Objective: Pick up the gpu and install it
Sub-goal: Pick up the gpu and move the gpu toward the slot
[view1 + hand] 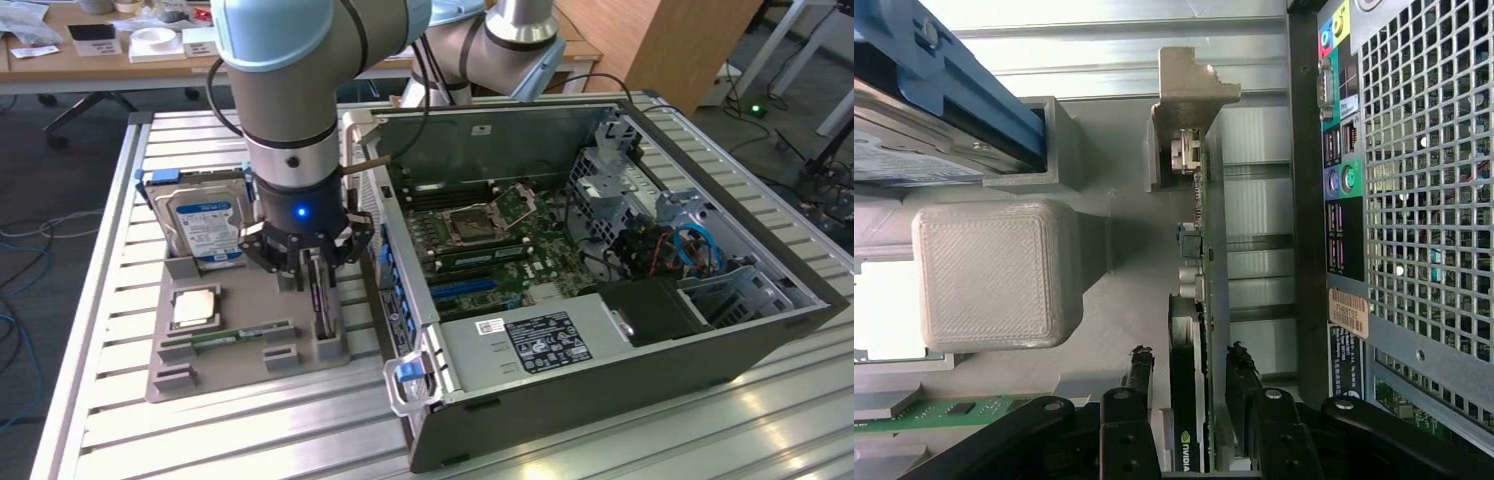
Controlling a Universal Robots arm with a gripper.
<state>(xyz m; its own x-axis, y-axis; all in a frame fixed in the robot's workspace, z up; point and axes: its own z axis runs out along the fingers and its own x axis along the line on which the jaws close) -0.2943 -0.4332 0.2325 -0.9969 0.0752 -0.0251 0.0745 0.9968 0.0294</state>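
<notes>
1. Gripper [316, 285]: jaws apart, straddling gpu [322, 318], gap each side, no pinch.
2. Gpu stands on edge in slot along gray tray's [220, 378] edge nearest PC case [747, 335].
3. Hard drive [207, 225] upright at tray's corner, exterior view's left.

We're in a robotics lab here, no question: a grey-and-blue industrial arm [300, 90] stands over a bench [200, 430] built of slotted aluminium profile. On it sits 1 desktop computer case [747, 330] with its side off and its motherboard [507, 240] bare. Just beside that, a grey printed fixture [227, 375] cradles loose parts: a hard drive [203, 225], a memory stick [240, 335], the gpu [320, 300] standing on edge. Behind it all there's a wooden desk [80, 65] strewn with papers and small boxes, an office chair base [87, 105], and cables [27, 240] trailing across the dark floor.
</notes>
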